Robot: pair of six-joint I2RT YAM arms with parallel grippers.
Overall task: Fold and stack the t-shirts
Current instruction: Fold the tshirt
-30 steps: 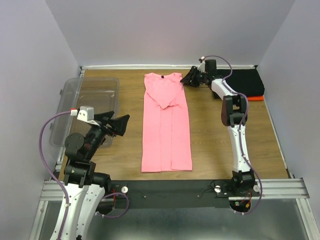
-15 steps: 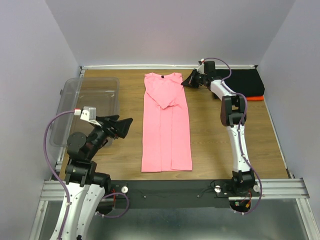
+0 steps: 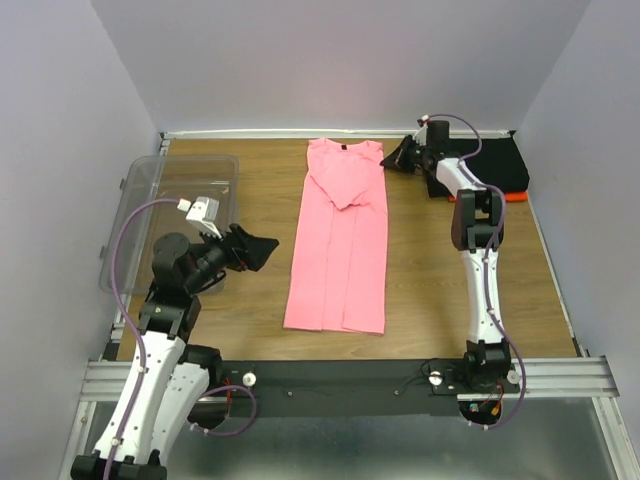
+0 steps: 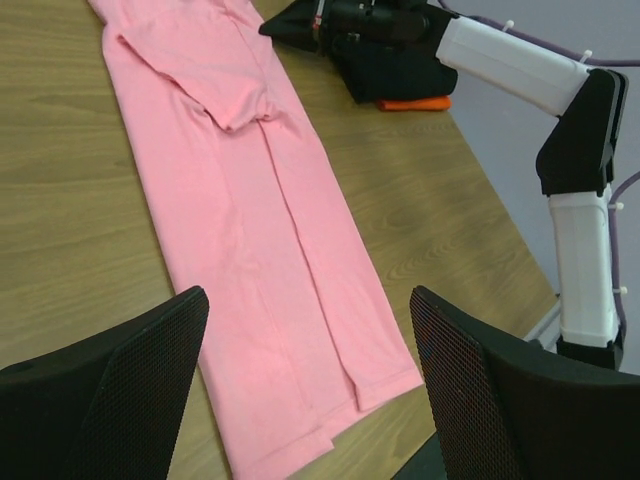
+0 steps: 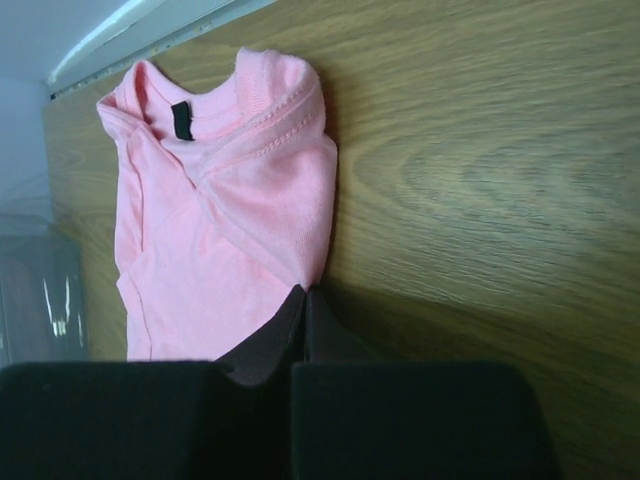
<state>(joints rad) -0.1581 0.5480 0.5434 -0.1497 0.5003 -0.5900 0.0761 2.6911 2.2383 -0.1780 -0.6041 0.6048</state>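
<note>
Both jaws of the right gripper are pinched shut on the shoulder corner of the pink t-shirt. The shirt lies as a long, narrow strip down the middle of the top view, and this grip probably readies the collar end for a crosswise fold. At centre left, the left gripper hovers wide open and empty, pointing toward the strip's lower half. The black t-shirt lies in the upper right corner, out of the way, with the orange-red t-shirt peeking from under it.
</note>
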